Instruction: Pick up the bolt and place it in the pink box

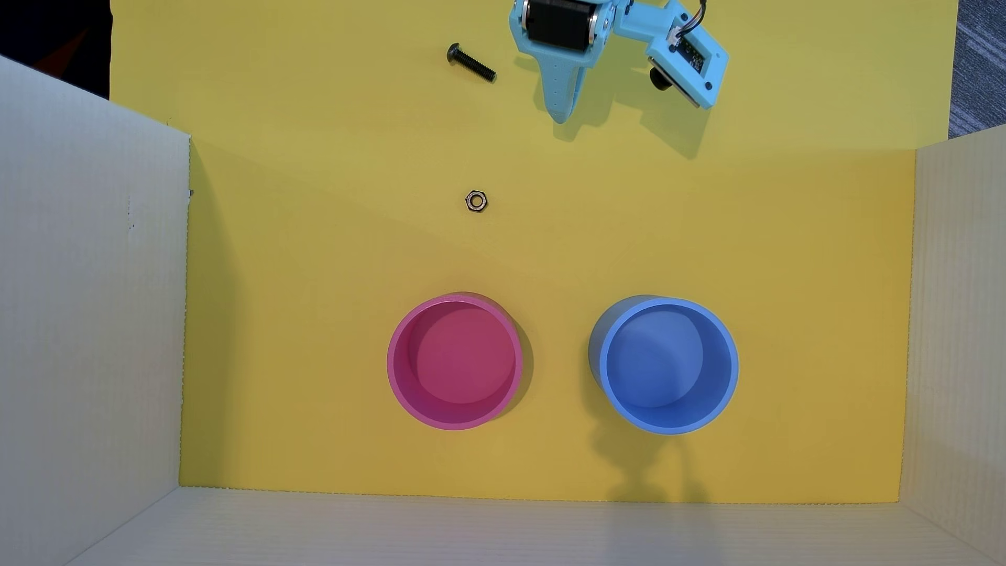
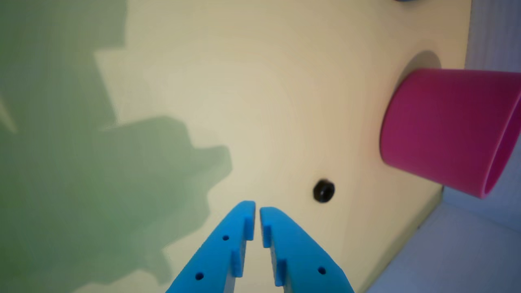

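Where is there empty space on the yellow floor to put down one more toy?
The biggest bare patch lies between the hex nut and the right cardboard wall, above the blue cup. Another is left of the pink cup, toward the left wall. It is crowded at the top, where the bolt lies beside the fingers.

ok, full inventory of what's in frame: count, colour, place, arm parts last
bolt: 1, black, on the yellow mat, top centre of the overhead view
hex nut: 1, metallic, mid-mat, between the bolt and the cups
pink box: 1, pink, lower centre, empty
blue cup: 1, blue, right of the pink box, empty
yellow mat: 1, floor of the workspace
white walls: white, left, right and bottom sides
gripper: 1, light blue, nearly closed, holding nothing, right of the bolt in the overhead view
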Robot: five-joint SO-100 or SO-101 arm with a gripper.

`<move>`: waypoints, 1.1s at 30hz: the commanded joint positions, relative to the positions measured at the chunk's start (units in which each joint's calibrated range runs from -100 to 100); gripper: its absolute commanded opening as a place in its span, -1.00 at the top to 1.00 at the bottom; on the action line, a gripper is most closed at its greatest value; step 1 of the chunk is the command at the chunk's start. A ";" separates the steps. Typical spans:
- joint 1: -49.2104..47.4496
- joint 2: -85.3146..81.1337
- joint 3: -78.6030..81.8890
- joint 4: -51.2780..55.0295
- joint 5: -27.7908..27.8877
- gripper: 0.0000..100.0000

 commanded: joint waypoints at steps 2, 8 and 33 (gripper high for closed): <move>-0.78 -0.35 0.71 -0.75 2.61 0.97; -0.78 -0.35 0.71 -0.75 2.61 0.97; 1.72 -0.18 -7.34 0.10 2.55 0.97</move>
